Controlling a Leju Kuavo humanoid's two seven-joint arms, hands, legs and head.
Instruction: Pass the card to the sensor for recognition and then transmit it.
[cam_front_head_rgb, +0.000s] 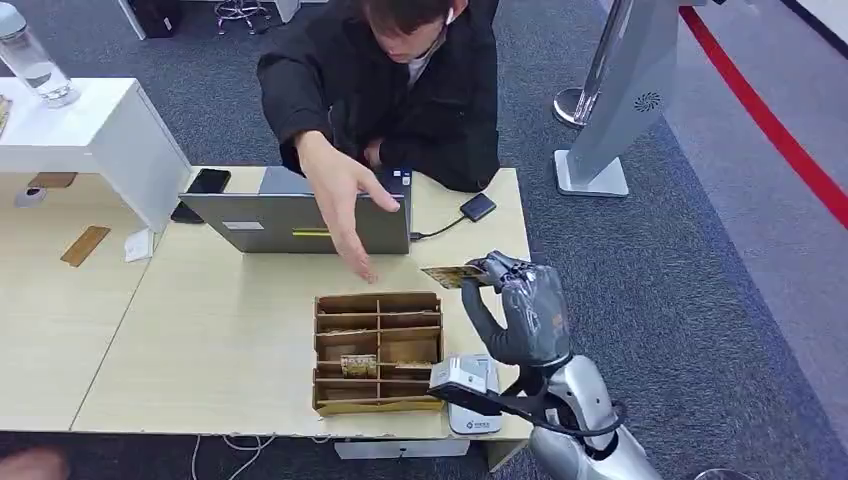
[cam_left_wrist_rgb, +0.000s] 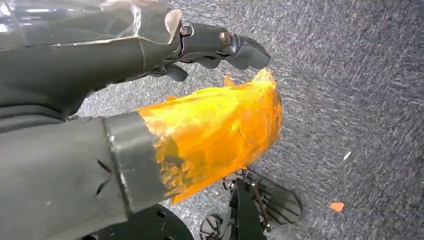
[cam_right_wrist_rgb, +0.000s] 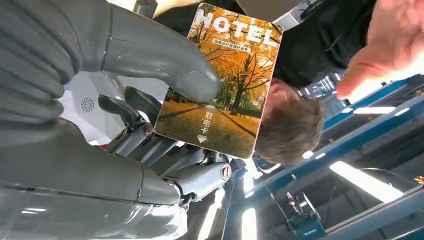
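My right hand (cam_front_head_rgb: 520, 305) is raised over the table's right side and pinches a hotel card (cam_front_head_rgb: 452, 274) that points left, toward a person's outstretched hand (cam_front_head_rgb: 342, 210). Up close, the card (cam_right_wrist_rgb: 220, 80) shows autumn trees and the word HOTEL, with my thumb (cam_right_wrist_rgb: 165, 60) pressed on its face and fingers (cam_right_wrist_rgb: 165, 150) behind it. The person's open palm (cam_right_wrist_rgb: 390, 45) is just beyond the card. A white card reader (cam_front_head_rgb: 468, 392) lies at the table's front edge, under my right wrist. My left hand (cam_left_wrist_rgb: 150, 100) hangs over the carpet, holding nothing, its thumb wrapped in orange tape.
A wooden compartment box (cam_front_head_rgb: 378, 350) sits beside the reader, with a card in one slot. A grey laptop (cam_front_head_rgb: 300, 215), a phone (cam_front_head_rgb: 208, 182) and a small black device (cam_front_head_rgb: 478, 207) lie at the table's far side. A person in black sits behind it. A white stand (cam_front_head_rgb: 620, 100) is at the right.
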